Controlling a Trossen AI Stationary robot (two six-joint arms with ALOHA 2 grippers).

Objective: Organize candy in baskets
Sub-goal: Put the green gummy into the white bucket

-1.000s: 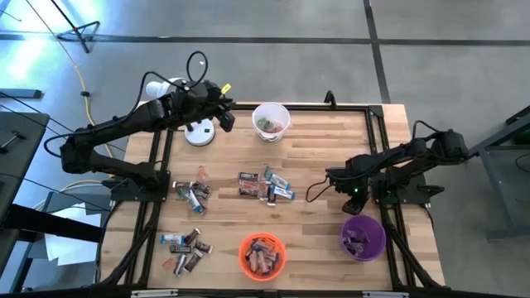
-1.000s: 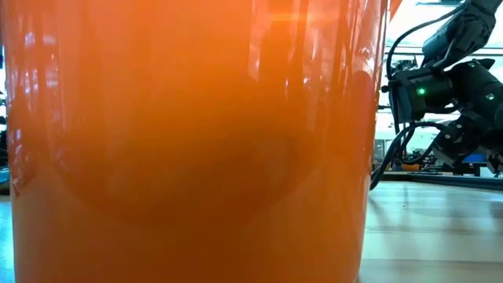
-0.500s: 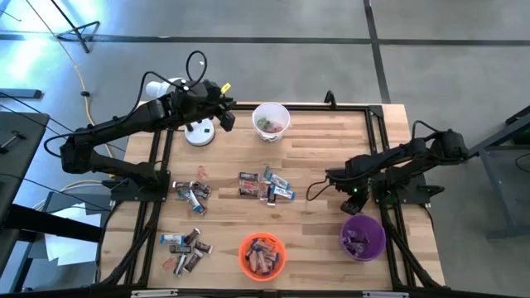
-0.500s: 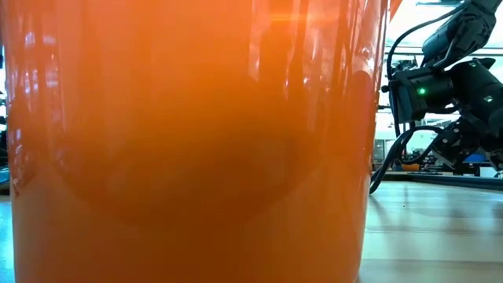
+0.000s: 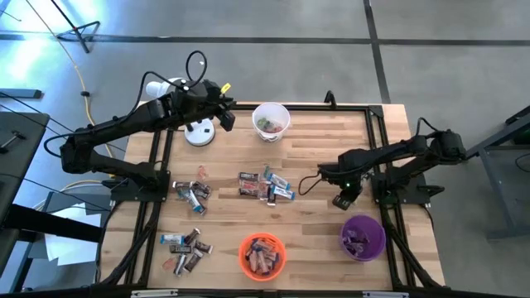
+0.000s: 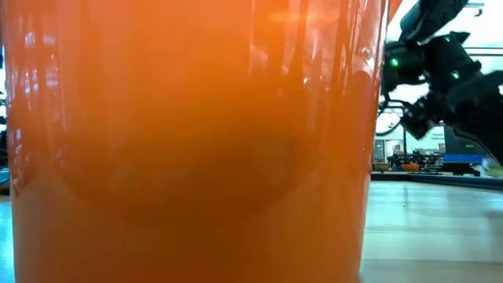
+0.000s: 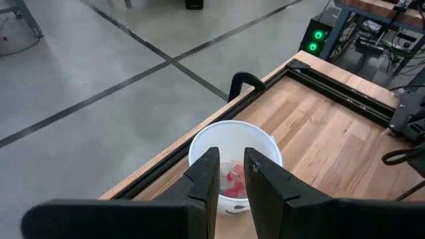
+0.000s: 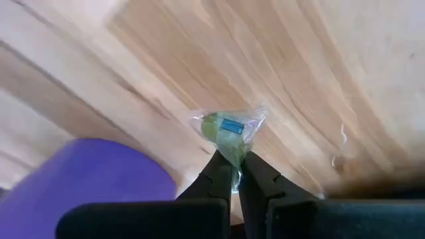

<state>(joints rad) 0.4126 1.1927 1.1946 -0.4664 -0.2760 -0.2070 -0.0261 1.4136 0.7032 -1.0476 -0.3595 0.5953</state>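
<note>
While the right tool [image 8: 234,174] pinches a green candy [image 8: 229,131], the purple basket's [image 8: 86,174] rim sits near.

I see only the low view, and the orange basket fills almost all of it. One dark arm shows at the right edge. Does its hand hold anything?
Observer: Yes. The right hand is shut on a green candy in a clear wrapper.
Operator: Is it over a basket?
Observer: No. The candy hangs over bare table; the purple basket stands beside it.
Operator: And the left arm?
Observer: The left hand hovers beside the white basket, fingers a little apart, holding nothing that I can see.
</note>
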